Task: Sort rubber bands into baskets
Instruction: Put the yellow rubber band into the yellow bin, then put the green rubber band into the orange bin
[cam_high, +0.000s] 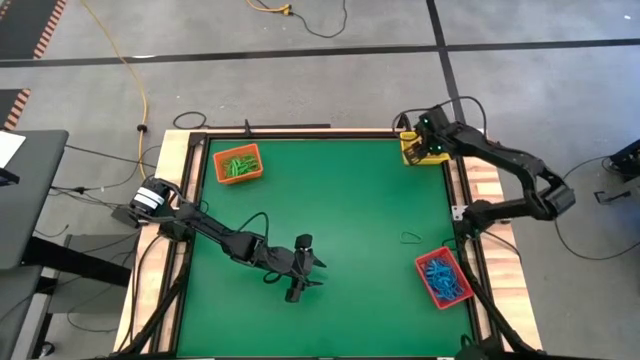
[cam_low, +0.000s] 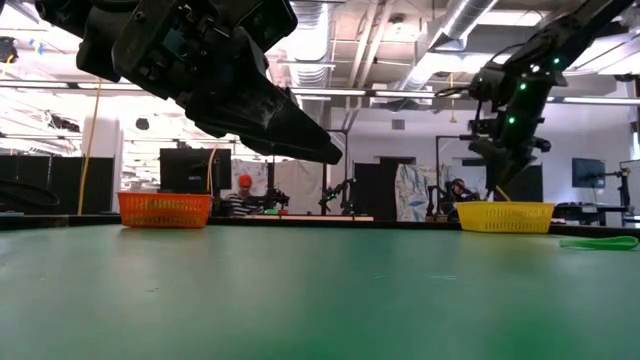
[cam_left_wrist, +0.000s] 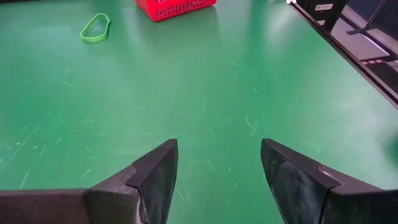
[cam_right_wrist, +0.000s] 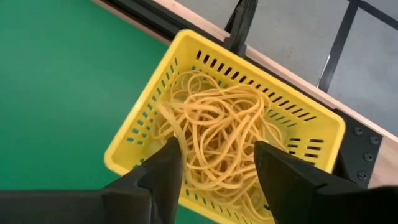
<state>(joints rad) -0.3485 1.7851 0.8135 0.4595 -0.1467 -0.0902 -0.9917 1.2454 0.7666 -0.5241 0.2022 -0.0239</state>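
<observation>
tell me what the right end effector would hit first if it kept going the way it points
Most likely the yellow rubber bands piled in the yellow basket. The right end effector hangs open directly over them, though how far above is hard to judge.

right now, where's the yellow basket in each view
high view: yellow basket at the mat's far right corner, under the right gripper.
low view: right of centre, at the mat's far edge, right arm above it.
left wrist view: not in it; only the red basket and a green band show.
right wrist view: fills the middle, full of yellow bands.
shared landmark: the green mat.
</observation>
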